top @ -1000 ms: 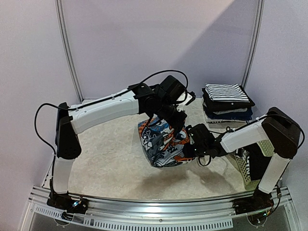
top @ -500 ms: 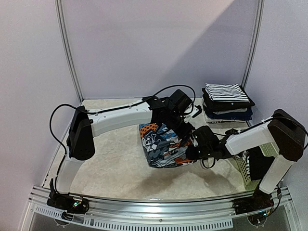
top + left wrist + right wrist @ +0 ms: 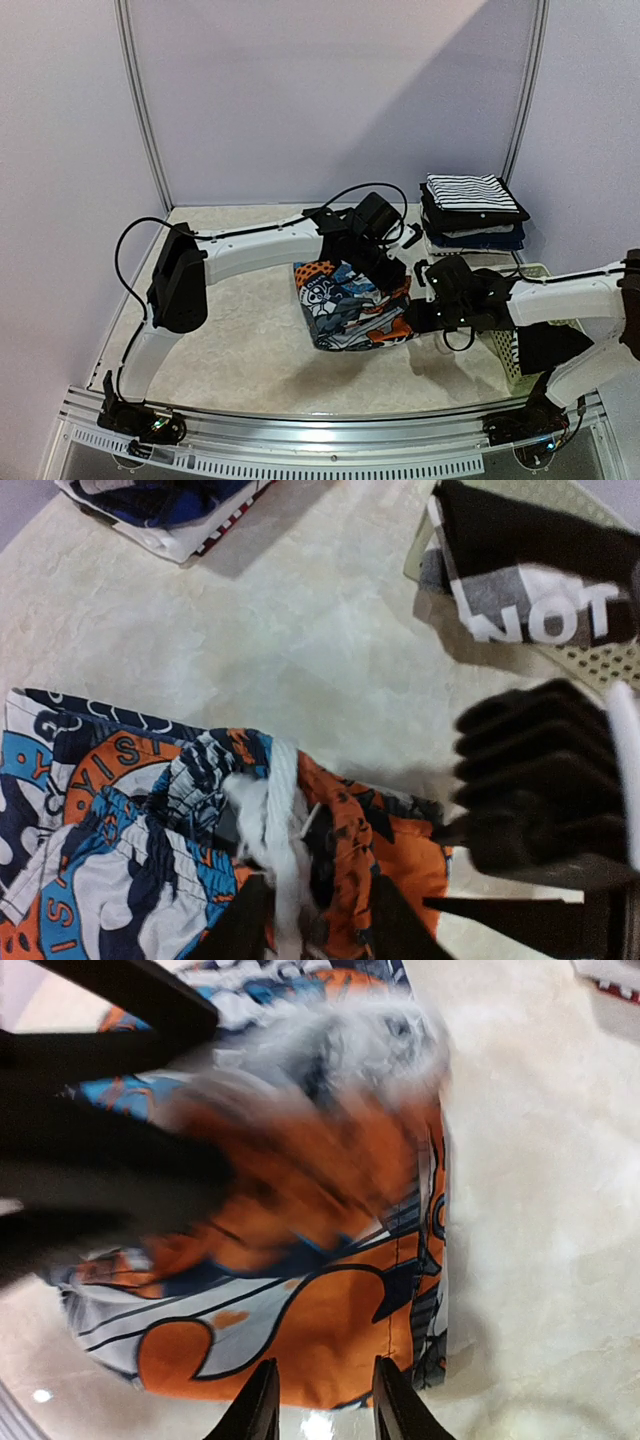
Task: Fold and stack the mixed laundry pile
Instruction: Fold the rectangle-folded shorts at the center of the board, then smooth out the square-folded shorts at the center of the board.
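Stack (image 3: pixel 472 208) built; printed shorts (image 3: pixel 345 305) mid-fold.
Left tool (image 3: pixel 318 920) and right tool (image 3: pixel 320 1400) are parted at them; basket laundry (image 3: pixel 540 600) is left.

Printed garment (image 3: pixel 350 305) is soft matt cloth; table (image 3: pixel 240 335) smooth, marbled.

Overhead; wrist close-ups sharing printed garment (image 3: pixel 335 310)

Printed garment (image 3: pixel 330 1300), upper half motion-blurred
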Controlling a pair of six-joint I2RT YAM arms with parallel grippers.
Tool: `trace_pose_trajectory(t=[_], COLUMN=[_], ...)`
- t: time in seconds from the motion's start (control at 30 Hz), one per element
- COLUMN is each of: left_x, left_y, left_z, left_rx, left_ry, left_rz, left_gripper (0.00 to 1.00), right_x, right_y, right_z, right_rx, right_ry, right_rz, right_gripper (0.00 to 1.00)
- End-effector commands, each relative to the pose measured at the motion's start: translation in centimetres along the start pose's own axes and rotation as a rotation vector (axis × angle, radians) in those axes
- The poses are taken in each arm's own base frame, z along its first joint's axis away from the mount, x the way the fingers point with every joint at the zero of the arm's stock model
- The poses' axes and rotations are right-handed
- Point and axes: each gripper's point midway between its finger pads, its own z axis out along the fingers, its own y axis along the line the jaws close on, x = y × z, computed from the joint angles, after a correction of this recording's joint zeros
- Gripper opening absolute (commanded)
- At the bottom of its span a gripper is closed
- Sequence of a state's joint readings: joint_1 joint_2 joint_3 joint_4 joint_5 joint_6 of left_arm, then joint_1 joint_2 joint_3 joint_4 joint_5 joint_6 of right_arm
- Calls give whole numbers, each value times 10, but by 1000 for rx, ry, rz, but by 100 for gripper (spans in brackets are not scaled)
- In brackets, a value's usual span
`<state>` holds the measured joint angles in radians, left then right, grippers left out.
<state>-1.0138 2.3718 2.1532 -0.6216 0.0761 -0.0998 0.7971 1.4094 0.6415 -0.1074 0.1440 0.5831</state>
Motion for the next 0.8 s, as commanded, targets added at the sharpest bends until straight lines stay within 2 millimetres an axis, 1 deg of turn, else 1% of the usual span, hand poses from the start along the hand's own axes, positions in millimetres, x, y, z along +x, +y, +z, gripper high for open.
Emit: trace_pose_trajectory(t=[0.0, 0.07, 0.13, 0.23, 0.3, 0.33, 0.4, 0.43, 0.53, 0.57, 0.6, 0.67, 0.7, 0.77], left_x=[-23, -34, -43, -50, -44, -31, -14, -5, 21, 29, 37, 50, 56, 67], left_y=[-16, -27, -26, -6, 15, 26, 45, 51, 70, 75, 80, 87, 89, 90], left_z=[-6, -21, -39, -72, -90, -94, -103, -105, -107, -105, -103, -97, -93, -81], left_rx=[125, 199, 229, 218, 154, 107, 30, 7, -66, -88, -106, -129, -132, -122], left_ry=[-75, -110, -144, -203, -224, -208, -186, -173, -139, -127, -117, -100, -89, -71], left_rz=[-48, -62, -96, -173, -215, -234, -259, -268, -295, -303, -309, -324, -331, -344], left_gripper=[47, 62, 72, 73, 70, 67, 62, 59, 53, 51, 49, 46, 46, 45], right_x=[-3, -9, -20, -34, -42, -46, -57, -57, -73, -77, -82, -92, -92, -90], right_y=[-6, -4, 3, 17, 28, 34, 46, 55, 76, 81, 86, 92, 91, 88], right_z=[-29, -42, -58, -82, -94, -98, -105, -103, -100, -92, -89, -76, -61, -40], right_rx=[1, -13, -52, -130, -191, -218, -259, -292, -336, -333, -338, -312, -277, -227], right_ry=[-12, -38, -72, -120, -143, -150, -170, -146, -136, -119, -119, -106, -79, -46], right_rz=[12, 16, 16, 8, -2, -8, -24, -35, -61, -68, -77, -85, -89, -98], right_gripper=[33, 34, 34, 35, 35, 35, 36, 36, 35, 35, 35, 34, 33, 32])
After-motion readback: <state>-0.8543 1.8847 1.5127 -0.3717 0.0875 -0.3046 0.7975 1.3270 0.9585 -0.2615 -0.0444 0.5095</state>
